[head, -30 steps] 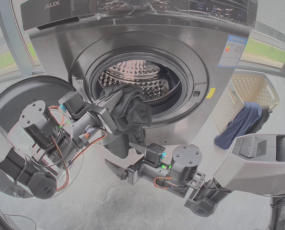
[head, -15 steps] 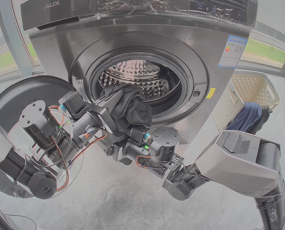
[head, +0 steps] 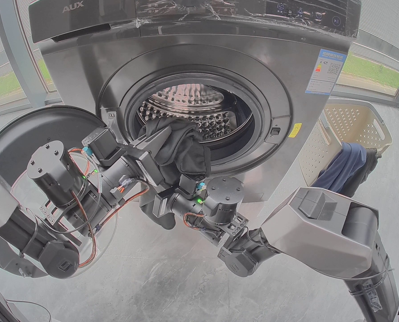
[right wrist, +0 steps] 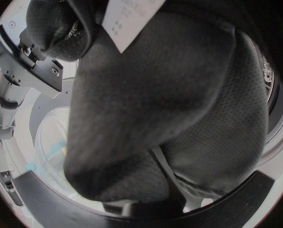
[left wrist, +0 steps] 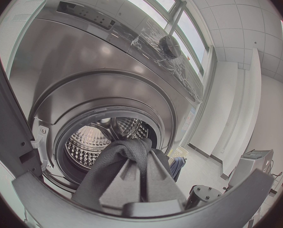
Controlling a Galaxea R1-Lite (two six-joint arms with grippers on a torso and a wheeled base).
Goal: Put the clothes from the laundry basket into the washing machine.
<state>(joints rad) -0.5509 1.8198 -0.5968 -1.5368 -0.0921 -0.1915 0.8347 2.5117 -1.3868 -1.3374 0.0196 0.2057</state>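
Note:
A black garment (head: 186, 150) hangs half over the rim of the washing machine's drum opening (head: 195, 99), its lower part trailing down the front. My left gripper (head: 168, 130) is shut on its upper fold right at the door ring; in the left wrist view the cloth (left wrist: 116, 155) is bunched over the closed fingers (left wrist: 132, 181), facing the drum (left wrist: 84, 140). My right gripper (head: 159, 207) sits just below, buried in the hanging part. The garment (right wrist: 166, 95) lies right against the right wrist camera. A blue garment (head: 342, 166) lies over the laundry basket's (head: 356, 121) edge.
The round washer door (head: 38, 126) stands swung open at the left, behind my left arm. The beige basket leans on the floor to the right of the machine. Grey floor lies open in front.
My right arm has swung left and in toward the machine, into the hanging cloth under the left gripper. The left gripper and its hold have stayed put.

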